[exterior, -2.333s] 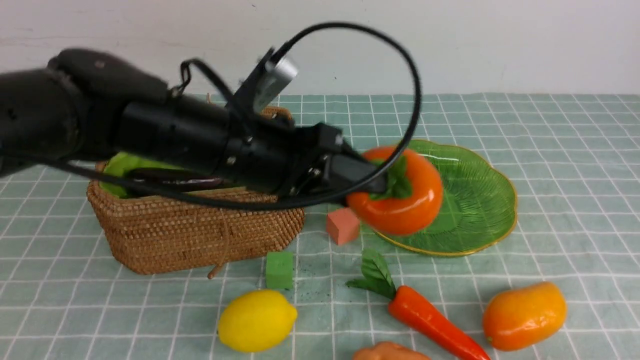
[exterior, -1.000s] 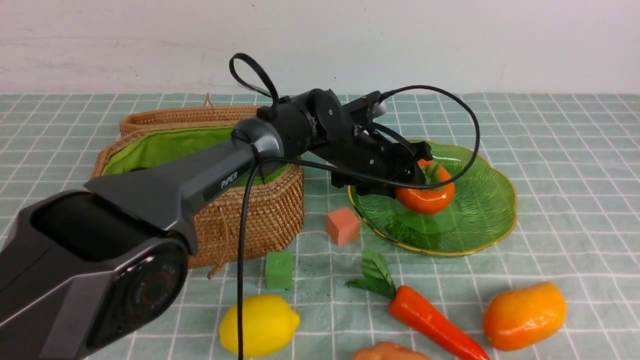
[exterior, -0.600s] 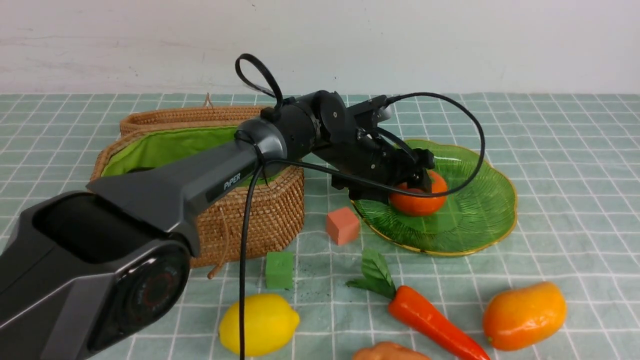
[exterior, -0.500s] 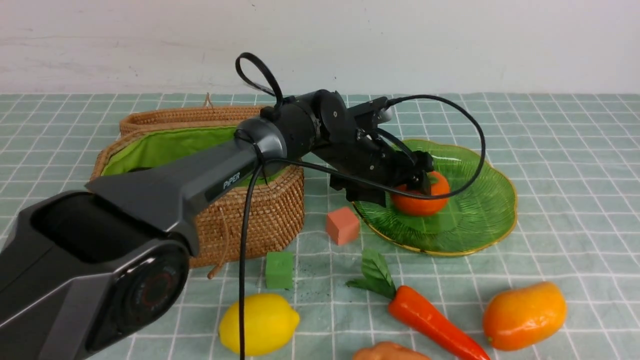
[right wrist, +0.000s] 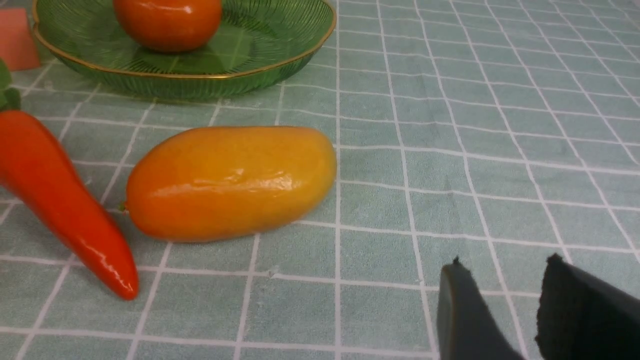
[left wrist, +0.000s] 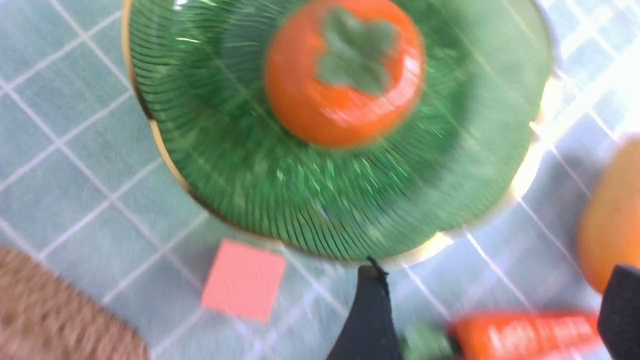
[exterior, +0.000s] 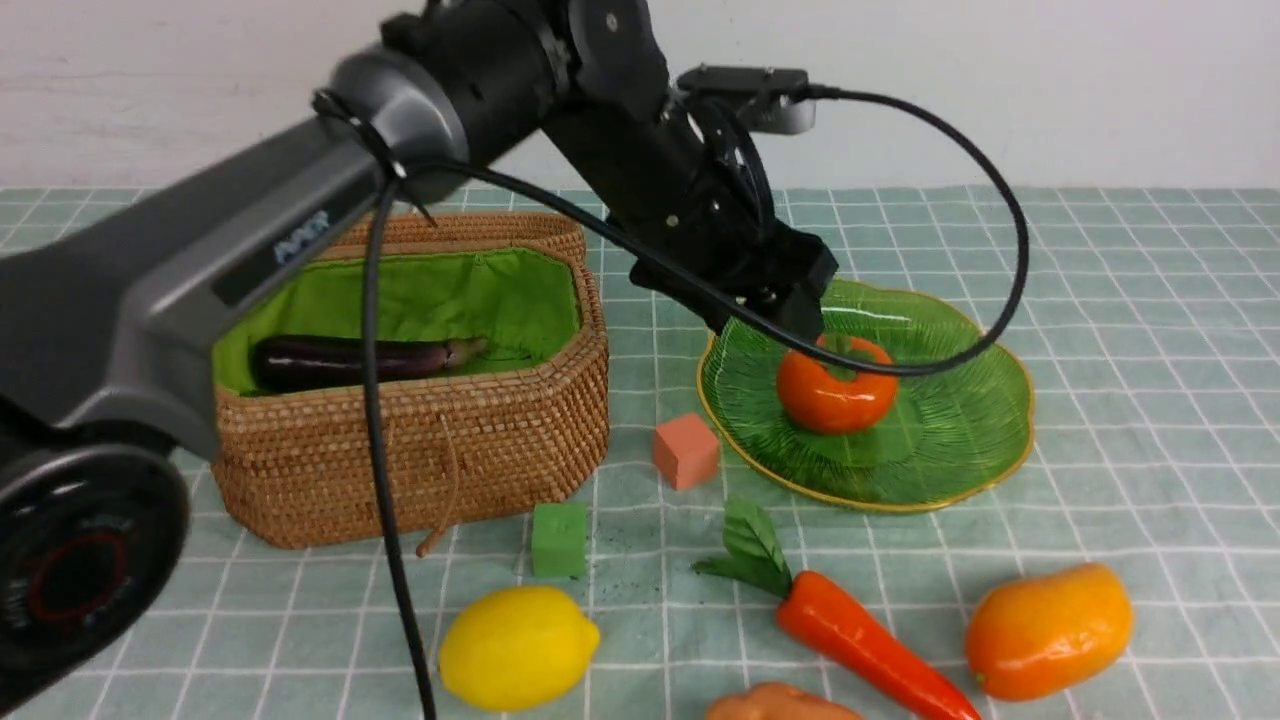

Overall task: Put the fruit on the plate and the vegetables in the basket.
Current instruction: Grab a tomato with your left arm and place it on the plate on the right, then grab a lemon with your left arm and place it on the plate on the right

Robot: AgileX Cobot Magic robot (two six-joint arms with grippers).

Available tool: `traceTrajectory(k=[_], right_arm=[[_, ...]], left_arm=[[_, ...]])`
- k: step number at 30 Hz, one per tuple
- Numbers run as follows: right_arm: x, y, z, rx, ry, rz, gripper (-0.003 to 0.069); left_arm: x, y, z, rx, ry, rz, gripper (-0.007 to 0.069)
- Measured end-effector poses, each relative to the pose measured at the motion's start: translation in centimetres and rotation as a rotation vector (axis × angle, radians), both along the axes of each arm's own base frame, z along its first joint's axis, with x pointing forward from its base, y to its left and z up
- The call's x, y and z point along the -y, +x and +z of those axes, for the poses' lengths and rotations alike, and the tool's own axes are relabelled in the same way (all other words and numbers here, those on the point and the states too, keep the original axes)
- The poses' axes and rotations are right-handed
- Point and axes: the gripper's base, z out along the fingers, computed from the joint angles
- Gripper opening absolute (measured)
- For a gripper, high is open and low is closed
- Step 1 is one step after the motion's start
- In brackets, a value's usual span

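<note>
The round orange-red fruit (exterior: pixel 835 385) sits upright on the green plate (exterior: pixel 960 420). My left gripper (exterior: pixel 790 305) hangs open and empty just above it; in the left wrist view its jaws (left wrist: pixel 495 280) stand wide apart, with the fruit (left wrist: pixel 345 75) beyond them. The eggplant (exterior: pixel 350 358) lies in the wicker basket (exterior: pixel 420 460). The lemon (exterior: pixel 518 645), carrot (exterior: pixel 860 640), mango (exterior: pixel 1048 630) and potato (exterior: pixel 775 705) lie on the cloth at the front. My right gripper (right wrist: pixel 505 262) is open and empty, low over the cloth, apart from the mango (right wrist: pixel 230 182). The radish is out of view.
A salmon cube (exterior: pixel 685 450) lies between basket and plate, and a green cube (exterior: pixel 558 538) lies in front of the basket. The basket's lid hangs open behind it. The left arm and its cable span over the basket.
My left gripper set the round fruit on the plate, let go of it and rose above it. The arm shifted over the basket, so the eggplant shows again.
</note>
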Motion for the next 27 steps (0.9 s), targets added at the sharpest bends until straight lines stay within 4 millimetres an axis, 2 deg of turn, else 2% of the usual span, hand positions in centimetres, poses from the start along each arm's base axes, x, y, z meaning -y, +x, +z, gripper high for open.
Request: traceTrajectory(k=[4,8,12,14,17,19,20,22,27], right_arm=[[0.0,0.0,0.0,0.0,0.0,0.0,0.024],[0.0,0.0,0.0,0.0,0.0,0.0,0.024],[0.0,0.0,0.0,0.0,0.0,0.0,0.024],[0.0,0.0,0.0,0.0,0.0,0.0,0.024],[0.0,0.0,0.0,0.0,0.0,0.0,0.024],[0.0,0.0,0.0,0.0,0.0,0.0,0.024],[0.0,0.0,0.0,0.0,0.0,0.0,0.024],[0.0,0.0,0.0,0.0,0.0,0.0,0.024],[0.0,0.0,0.0,0.0,-0.001,0.0,0.024]], left_arm=[[-2.6,-1.4,3.5,0.002,-0.027,-0.058,0.0554],[-5.5,-1.5,4.5,-0.04,-0.101,-0.011,0.0554],[-7.5,-1.6,3.6,-0.095,-0.11,0.026,0.0554],[-8.9,-2.3,2.9,-0.135,-0.095,0.053,0.0554],[-10.3,-4.7,2.3,-0.166,-0.058,0.045,0.0554],[-10.9,-6.3,1.4,-0.191,-0.03,0.026,0.0554],[-10.9,-6.5,1.6,-0.185,-0.032,0.025,0.0554],[-11.6,-8.3,0.5,-0.212,0.001,-0.013,0.0554],[-11.8,-9.4,-1.3,-0.223,0.033,-0.102,0.0554]])
